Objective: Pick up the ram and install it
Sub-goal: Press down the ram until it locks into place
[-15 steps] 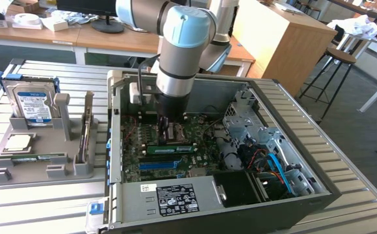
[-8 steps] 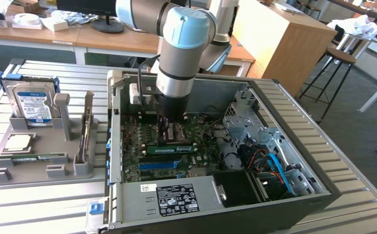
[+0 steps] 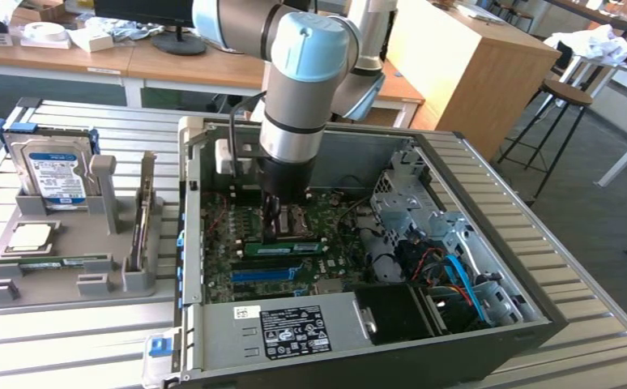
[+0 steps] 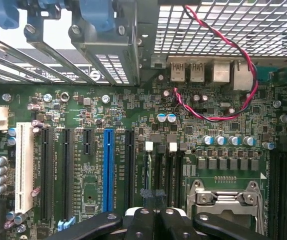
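- From my station, the gripper [image 3: 275, 225] is down inside the open computer case [image 3: 530, 267], at the end of the arm that drops almost straight onto the motherboard [image 3: 335, 219]
- The fingers [image 4: 141, 220] are closed, the black tips drawn together with no real gap in the wrist view
- The ram [image 3: 283, 246] is the green stick lying directly under the fingertips in the exterior view, at the memory slots and just above the blue slot strip [image 3: 265, 275]
- In the wrist view I read the ram [image 4: 148, 170] as a thin edge-on line running out from between the fingertips, along the slot with the white latch [image 4: 149, 146] at its far end
- The relation that matters: the stick sits straight below the gripper, not off to either side. Its long axis runs left to right in the exterior view, in line with the memory slots [image 4: 166, 170] and across the closing direction of the fingers
- I cannot tell whether the closed tips pinch the top edge of the stick or only bear on it, since the contact is hidden behind the fingers
- I judge the stick to be at or in its slot, but I cannot say whether it is fully seated or whether the latch has closed
- Well apart, on the exterior view's left, the grey parts tray [image 3: 32, 296] holds the hard drive [image 3: 57, 177] upright, clear of the arm
- The red and black cable [image 4: 233, 60] loops over the board away from the slots, so I judge it is no obstacle here
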Motion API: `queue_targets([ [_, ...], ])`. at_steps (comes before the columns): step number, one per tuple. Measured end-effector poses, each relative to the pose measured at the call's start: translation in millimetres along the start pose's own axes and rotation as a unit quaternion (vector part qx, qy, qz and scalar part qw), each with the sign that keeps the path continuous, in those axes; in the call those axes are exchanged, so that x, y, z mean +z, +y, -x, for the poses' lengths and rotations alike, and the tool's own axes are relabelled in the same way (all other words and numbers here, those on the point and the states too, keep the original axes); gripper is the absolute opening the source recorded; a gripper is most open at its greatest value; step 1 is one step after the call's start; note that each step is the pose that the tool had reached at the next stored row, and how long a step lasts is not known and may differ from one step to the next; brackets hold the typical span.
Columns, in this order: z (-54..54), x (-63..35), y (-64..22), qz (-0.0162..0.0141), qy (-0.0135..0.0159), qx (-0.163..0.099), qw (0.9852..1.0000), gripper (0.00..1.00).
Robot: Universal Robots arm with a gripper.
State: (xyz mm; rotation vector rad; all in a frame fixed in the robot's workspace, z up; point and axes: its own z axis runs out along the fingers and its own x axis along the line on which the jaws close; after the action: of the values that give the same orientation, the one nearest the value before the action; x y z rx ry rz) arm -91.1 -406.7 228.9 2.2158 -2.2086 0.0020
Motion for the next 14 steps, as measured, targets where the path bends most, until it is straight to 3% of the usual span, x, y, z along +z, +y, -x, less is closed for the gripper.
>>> queue_targets([
  [14,0.0,2.6,0.0,0.0000,0.0000,0.000,1.0000,0.10],
])
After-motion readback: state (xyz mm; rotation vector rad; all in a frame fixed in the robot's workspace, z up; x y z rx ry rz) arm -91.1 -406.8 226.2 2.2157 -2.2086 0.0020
